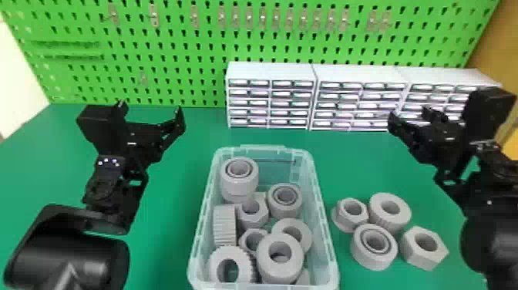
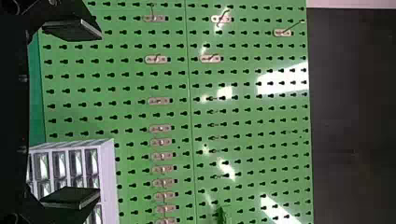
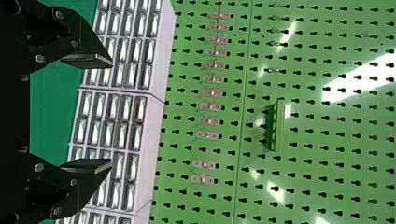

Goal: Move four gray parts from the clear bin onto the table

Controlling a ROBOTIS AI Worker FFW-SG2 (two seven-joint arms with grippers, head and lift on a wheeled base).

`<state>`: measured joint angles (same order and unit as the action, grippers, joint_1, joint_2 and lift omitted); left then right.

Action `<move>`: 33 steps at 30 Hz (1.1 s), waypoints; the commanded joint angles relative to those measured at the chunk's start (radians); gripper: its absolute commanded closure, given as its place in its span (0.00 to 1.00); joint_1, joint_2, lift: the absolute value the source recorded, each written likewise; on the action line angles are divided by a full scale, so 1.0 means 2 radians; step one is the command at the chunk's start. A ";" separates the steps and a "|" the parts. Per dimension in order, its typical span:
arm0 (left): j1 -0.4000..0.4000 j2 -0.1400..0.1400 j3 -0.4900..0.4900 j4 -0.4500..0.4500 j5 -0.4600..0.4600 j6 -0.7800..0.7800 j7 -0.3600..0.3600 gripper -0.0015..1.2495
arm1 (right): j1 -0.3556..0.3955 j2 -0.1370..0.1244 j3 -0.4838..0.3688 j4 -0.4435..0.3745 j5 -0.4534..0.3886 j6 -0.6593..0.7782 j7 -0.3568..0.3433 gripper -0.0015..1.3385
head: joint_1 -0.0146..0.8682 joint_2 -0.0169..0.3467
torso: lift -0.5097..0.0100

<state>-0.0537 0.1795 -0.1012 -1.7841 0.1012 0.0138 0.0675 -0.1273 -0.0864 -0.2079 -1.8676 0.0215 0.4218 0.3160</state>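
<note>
Our left claw (image 1: 150, 107) and right claw (image 1: 408, 113) gape empty; head view shows the clear bin (image 1: 321, 210), right wrist view a green bracket (image 3: 276, 125).

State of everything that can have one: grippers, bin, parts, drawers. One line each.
Left gripper: open, empty
Right gripper: open, empty
Clear bin: upright, lid off, gray parts heaped inside
Ribbed part at bin's left wall: on edge
Flanged part, ring, round part, hex nut: on table right of bin, holes up
Drawer cabinets: drawers look shut
</note>
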 commanded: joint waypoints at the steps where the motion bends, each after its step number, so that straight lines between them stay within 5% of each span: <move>1: 0.000 0.000 0.001 0.000 0.000 0.000 0.001 0.09 | 0.000 0.000 0.000 0.000 0.000 0.000 0.000 0.38 | 0.78 0.14 | 0.89; 33: 0.000 0.000 0.001 0.000 0.000 0.000 0.000 0.09 | 0.001 0.001 0.000 0.000 -0.005 0.000 -0.001 0.38 | 0.78 0.14 | 0.89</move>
<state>-0.0537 0.1795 -0.1005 -1.7841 0.1012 0.0138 0.0676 -0.1262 -0.0844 -0.2071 -1.8683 0.0134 0.4218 0.3144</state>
